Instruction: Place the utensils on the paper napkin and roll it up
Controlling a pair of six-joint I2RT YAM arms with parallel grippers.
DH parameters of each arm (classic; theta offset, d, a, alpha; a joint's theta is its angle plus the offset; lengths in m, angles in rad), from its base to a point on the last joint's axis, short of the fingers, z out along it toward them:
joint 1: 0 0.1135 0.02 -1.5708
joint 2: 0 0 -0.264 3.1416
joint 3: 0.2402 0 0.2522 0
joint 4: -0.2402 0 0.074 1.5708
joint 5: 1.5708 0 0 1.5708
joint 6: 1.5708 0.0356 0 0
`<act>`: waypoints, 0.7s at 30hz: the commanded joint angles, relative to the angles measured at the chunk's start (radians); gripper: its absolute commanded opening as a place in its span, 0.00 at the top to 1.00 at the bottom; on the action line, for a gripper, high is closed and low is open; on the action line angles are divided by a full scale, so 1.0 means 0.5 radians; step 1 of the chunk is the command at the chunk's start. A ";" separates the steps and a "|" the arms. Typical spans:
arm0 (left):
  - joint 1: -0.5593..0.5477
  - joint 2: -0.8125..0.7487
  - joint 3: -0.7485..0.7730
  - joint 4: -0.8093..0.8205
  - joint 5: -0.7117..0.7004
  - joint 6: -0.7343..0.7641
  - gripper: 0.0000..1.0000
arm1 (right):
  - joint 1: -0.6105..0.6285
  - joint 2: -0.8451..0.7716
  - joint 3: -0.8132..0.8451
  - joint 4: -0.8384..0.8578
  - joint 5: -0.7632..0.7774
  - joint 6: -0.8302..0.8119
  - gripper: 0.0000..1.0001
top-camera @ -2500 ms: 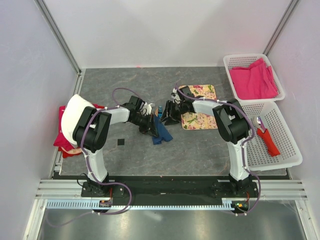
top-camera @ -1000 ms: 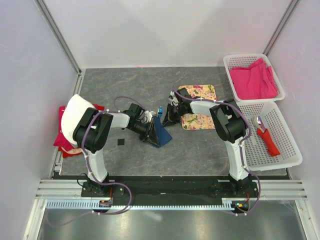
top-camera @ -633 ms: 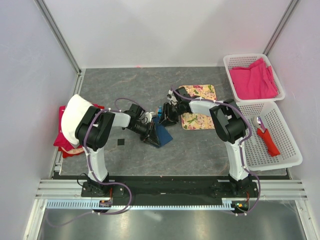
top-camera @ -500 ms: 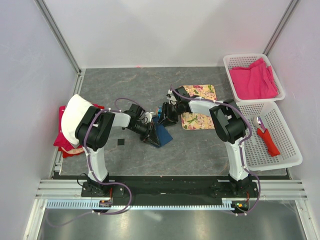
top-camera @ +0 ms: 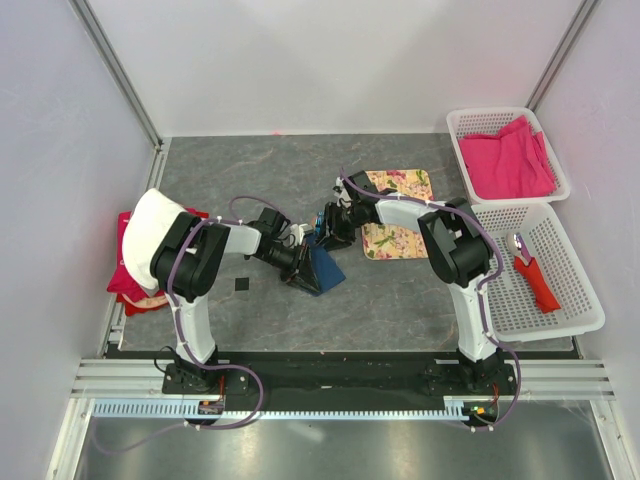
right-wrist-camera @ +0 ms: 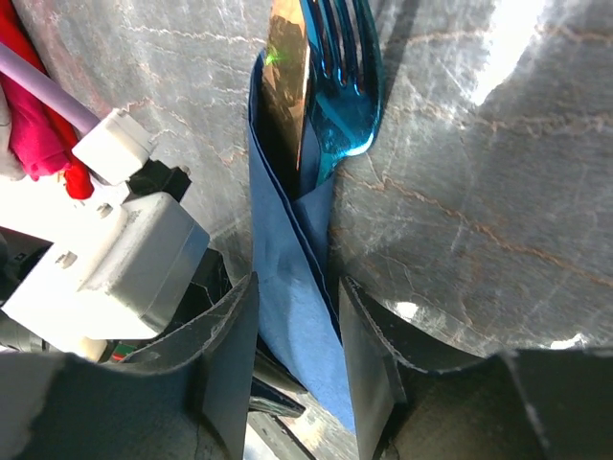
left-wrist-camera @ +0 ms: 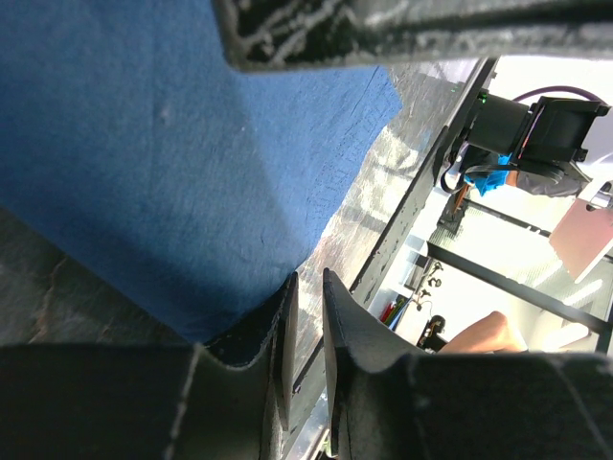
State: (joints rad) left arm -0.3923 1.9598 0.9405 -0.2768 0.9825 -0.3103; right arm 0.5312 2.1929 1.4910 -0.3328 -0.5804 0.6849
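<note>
1. The paper napkin (left-wrist-camera: 172, 144) is a dark-blue sheet, thin and limp. It spreads out ahead of the left gripper (left-wrist-camera: 305, 287), and its near edge runs down beside the fingertips
2. The left fingers (left-wrist-camera: 337, 335) are pressed almost together with only a slit between them, and that near edge lies beside them, not between them. In the overhead view the sheet lies flat on the table at this spot
3. The utensils (right-wrist-camera: 335, 86) sit just beyond the right gripper (right-wrist-camera: 297, 287), straight out past its fingertips. They are a glossy blue fork and a second shiny piece beside it, handles tucked into a narrow fold of the napkin, heads poking out over the table (right-wrist-camera: 460, 240)
4. The right fingers (right-wrist-camera: 230, 355) stand apart, one on each side of the fold, which runs through the gap between them. Whether they bear on it I cannot tell
5. Handling, as I judge it: the utensils are light, stiff and slick, so they likely slide lengthwise out of the fold if it tips or loosens. The paper creases readily, may tear if tugged from two sides, and tends to spring open when released
6. The best hold, in my judgement, is across the fold between the right fingers, squeezing paper and handles together, with the left pinch on the loose edge rather than on the bare heads
</note>
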 commanded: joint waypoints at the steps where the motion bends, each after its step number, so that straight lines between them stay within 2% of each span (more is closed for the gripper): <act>1: -0.001 0.050 -0.007 0.072 -0.158 0.013 0.76 | 0.024 0.262 -0.064 -0.107 0.437 -0.081 0.53; 8: -0.001 0.053 -0.007 0.075 -0.152 0.013 0.76 | 0.030 0.271 -0.107 0.027 0.348 0.004 0.53; 11: -0.001 0.059 -0.003 0.081 -0.155 0.013 0.76 | 0.033 0.296 -0.116 0.028 0.363 0.011 0.57; 14: -0.001 0.053 -0.003 0.081 -0.155 0.010 0.76 | 0.039 0.302 -0.144 0.021 0.430 -0.002 0.67; 15: 0.002 0.056 -0.003 0.081 -0.158 0.013 0.76 | 0.036 0.305 -0.147 0.018 0.443 -0.011 0.77; 17: -0.001 0.050 -0.007 0.078 -0.161 0.010 0.76 | 0.033 0.311 -0.141 -0.009 0.461 -0.026 0.85; 18: 0.002 0.053 -0.003 0.078 -0.161 0.013 0.76 | 0.033 0.317 -0.135 -0.018 0.458 -0.047 0.95; 19: 0.002 0.047 -0.010 0.078 -0.164 0.013 0.76 | 0.033 0.317 -0.120 -0.028 0.452 -0.057 1.00; 21: 0.012 0.023 -0.016 0.087 -0.167 0.007 0.76 | 0.030 0.311 -0.117 -0.028 0.431 -0.069 1.00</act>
State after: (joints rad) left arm -0.3923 1.9610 0.9405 -0.2653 0.9825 -0.3103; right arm 0.5327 2.2341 1.4845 -0.2401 -0.5934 0.7349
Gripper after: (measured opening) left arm 0.240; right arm 0.017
